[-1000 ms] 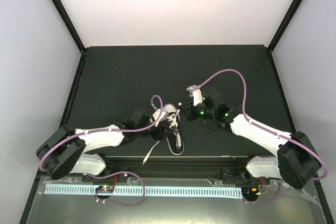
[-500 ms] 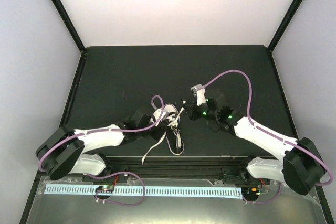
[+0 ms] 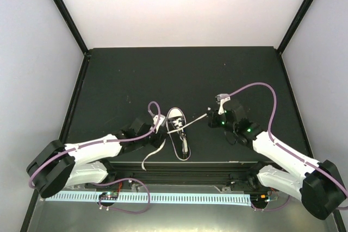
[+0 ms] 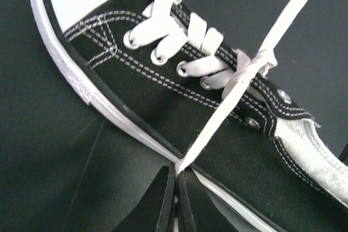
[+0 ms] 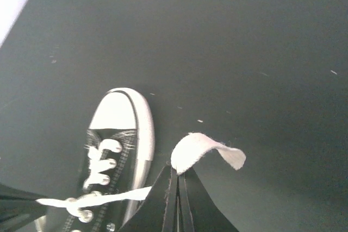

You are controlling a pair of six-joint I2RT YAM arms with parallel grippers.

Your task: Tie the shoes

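left gripper and right gripper each pinched the laces, taut. limp, slick cord: best held near ends. sneaker looked light, would drag.

Both arms stretch low and inward, wrists well apart. The left gripper is pinched tight on a lace. The right gripper clamps a lace end curling past its fingertips.

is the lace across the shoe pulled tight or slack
Taut: the lace runs straight from the left gripper across the sneaker to the right gripper.
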